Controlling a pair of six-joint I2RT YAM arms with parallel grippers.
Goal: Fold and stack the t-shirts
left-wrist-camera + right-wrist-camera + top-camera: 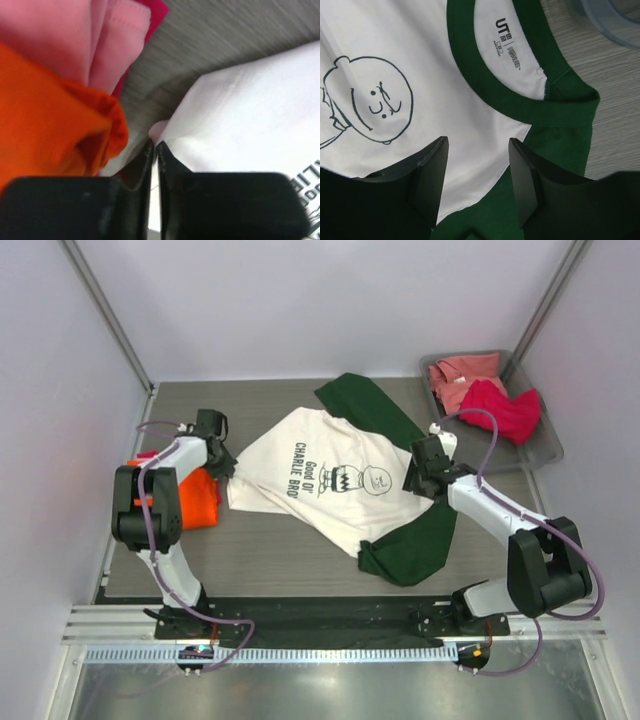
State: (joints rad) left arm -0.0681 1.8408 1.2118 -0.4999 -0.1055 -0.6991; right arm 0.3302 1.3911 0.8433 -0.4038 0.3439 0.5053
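Left gripper (154, 148) is pinching the Charlie Brown tee (272, 468); right gripper (477, 145) is gaping wide, needing cloth just beneath

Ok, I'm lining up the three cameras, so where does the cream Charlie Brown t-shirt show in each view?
Top external: the cream t-shirt lies spread flat at the picture's centre.
Left wrist: it fills the right half, its edge pinched in the left fingers.
Right wrist: it fills most of the frame, under the open right fingers.
Shared landmark: the black print.
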